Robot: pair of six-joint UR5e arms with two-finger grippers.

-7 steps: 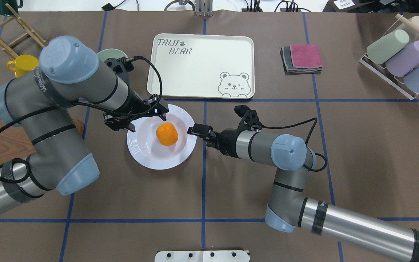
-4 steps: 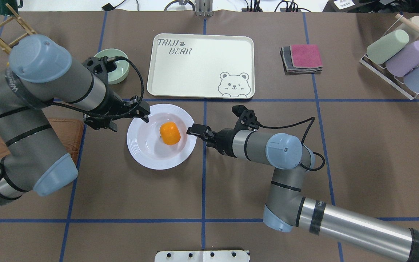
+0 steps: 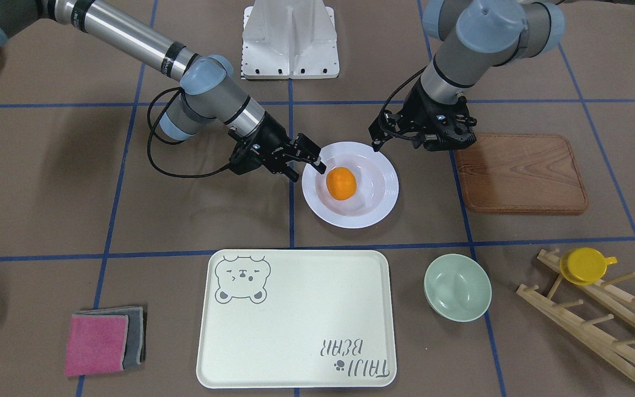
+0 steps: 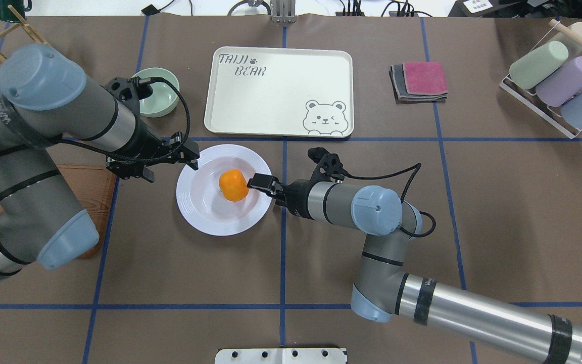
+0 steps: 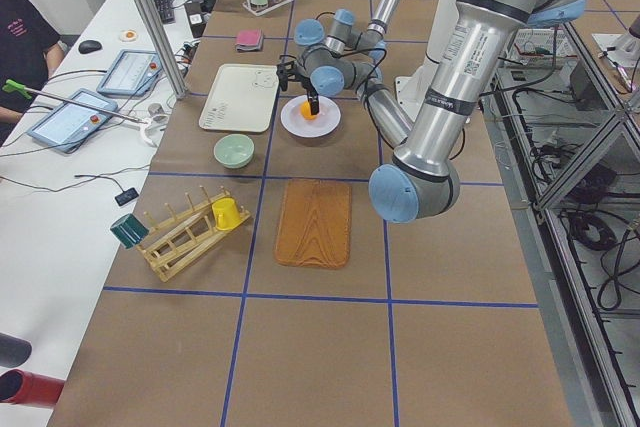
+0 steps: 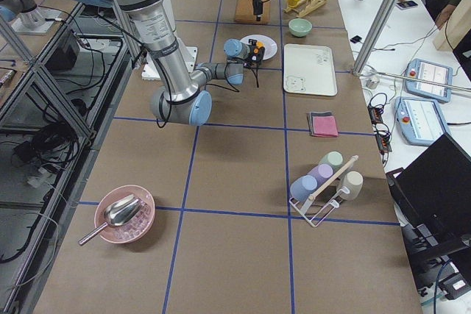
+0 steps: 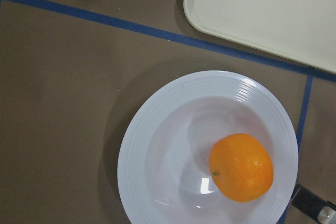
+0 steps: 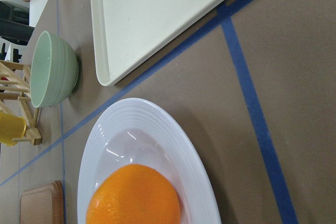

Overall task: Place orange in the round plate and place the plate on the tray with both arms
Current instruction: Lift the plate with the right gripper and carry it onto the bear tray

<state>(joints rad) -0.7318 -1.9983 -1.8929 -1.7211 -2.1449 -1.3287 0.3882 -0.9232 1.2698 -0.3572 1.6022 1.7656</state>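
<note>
The orange [image 4: 233, 184] [image 3: 341, 182] lies in the white round plate [image 4: 197, 212] [image 3: 375, 212], right of its middle. The cream tray [image 4: 278, 93] [image 3: 295, 325] with the bear drawing sits just beyond the plate and holds nothing. My left gripper [image 4: 171, 169] [image 3: 416, 142] hangs open above the plate's left rim, holding nothing. My right gripper [image 4: 258, 183] [image 3: 307, 170] is open and low at the plate's right rim, one fingertip [image 7: 314, 209] reaching over the rim close to the orange. Neither wrist view shows its own fingers.
A pale green bowl [image 4: 162, 98] stands left of the tray. The brown wooden board [image 3: 518, 173] lies under my left arm. Folded cloths [image 4: 419, 81] and a rack of cups [image 4: 556, 81] are at the right. A wooden rack with a yellow cup [image 3: 585, 264] is at far left.
My left gripper has drawn back leftward from over the orange to the plate's left rim. My right gripper has slid left, over the right rim towards the orange.
</note>
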